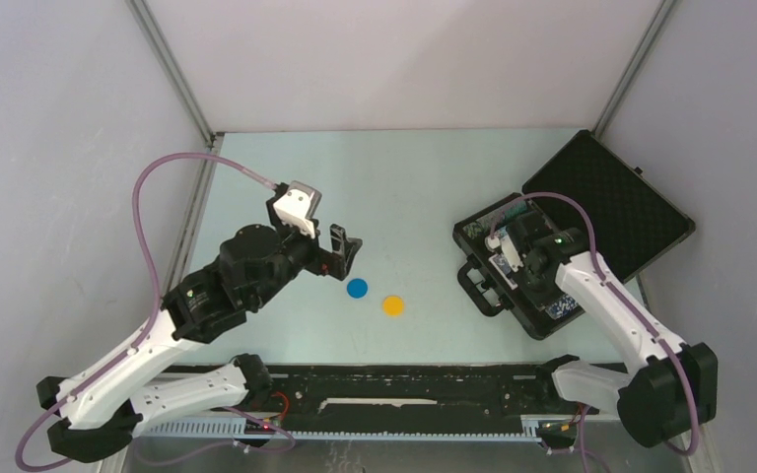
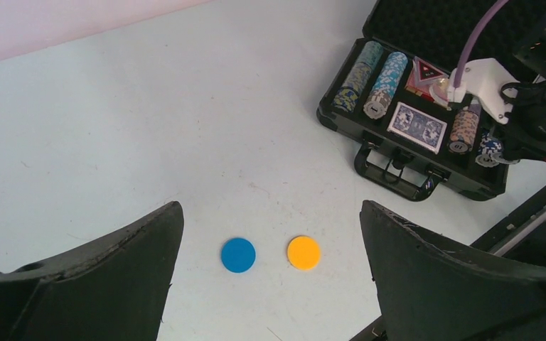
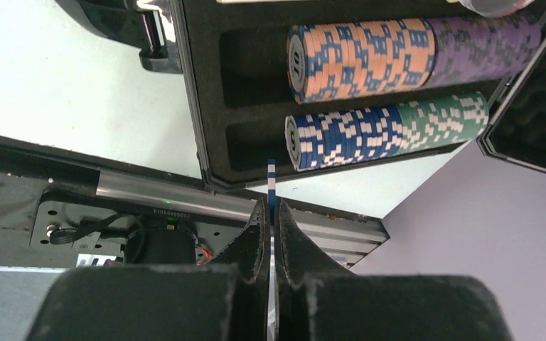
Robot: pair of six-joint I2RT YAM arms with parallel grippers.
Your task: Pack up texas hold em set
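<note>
My left gripper (image 2: 270, 207) is hanging wide open, empty, over the blue disc (image 2: 238, 254) and yellow disc (image 2: 303, 252) on the table. I'm keeping it waiting high above the table. My right gripper (image 3: 271, 213) is pinching a chip (image 3: 271, 181) edge-on beside the case's (image 1: 623, 197) blue row (image 3: 341, 138), and I'm keeping it upright.

Black case (image 1: 621, 202), blue disc (image 1: 357, 288), yellow disc (image 1: 392, 305), blue-white striped chip (image 3: 271, 181)
</note>
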